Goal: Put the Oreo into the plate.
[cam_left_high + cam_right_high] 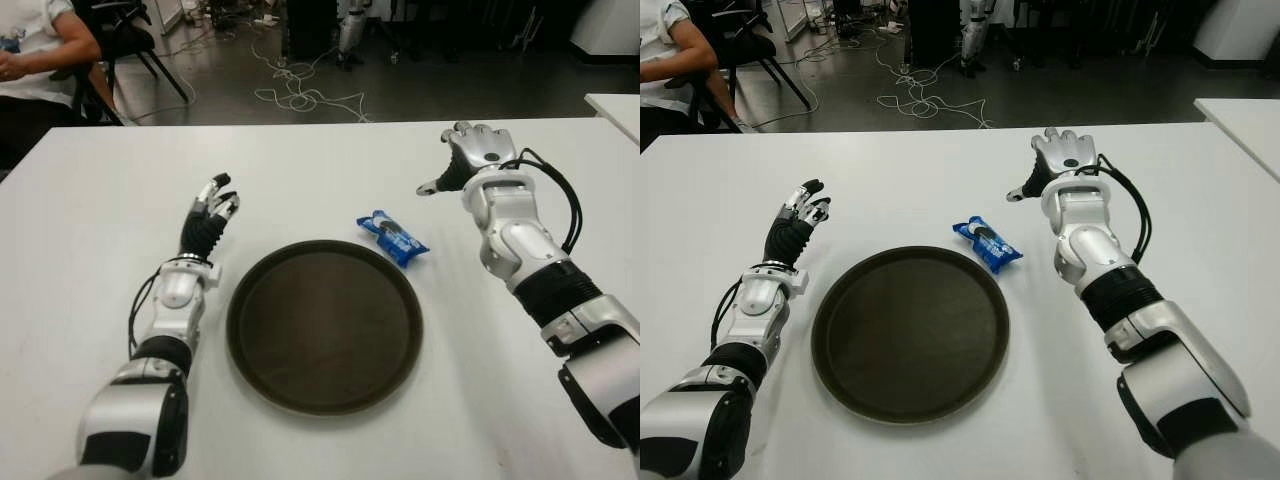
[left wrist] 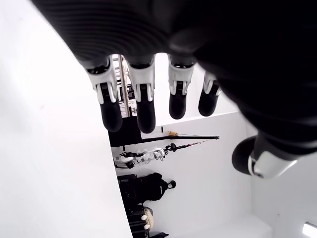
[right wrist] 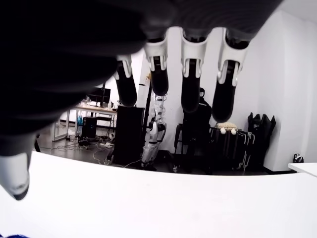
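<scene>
A blue Oreo packet [image 1: 392,238] lies on the white table [image 1: 320,160], just beyond the far right rim of the round dark plate [image 1: 250,345]. The plate holds nothing. My right hand [image 1: 470,155] hovers to the right of and beyond the packet, fingers spread, thumb pointing toward it, holding nothing. In the right wrist view its fingers [image 3: 190,79] hang apart over bare table. My left hand [image 1: 210,215] shows left of the plate, fingers extended and relaxed, nothing in them; the left wrist view shows its fingers [image 2: 143,104] spread.
A second white table edge [image 1: 615,105] shows at the far right. A seated person [image 1: 40,50] and chairs are beyond the table's far left corner. Cables [image 1: 300,95] lie on the floor behind.
</scene>
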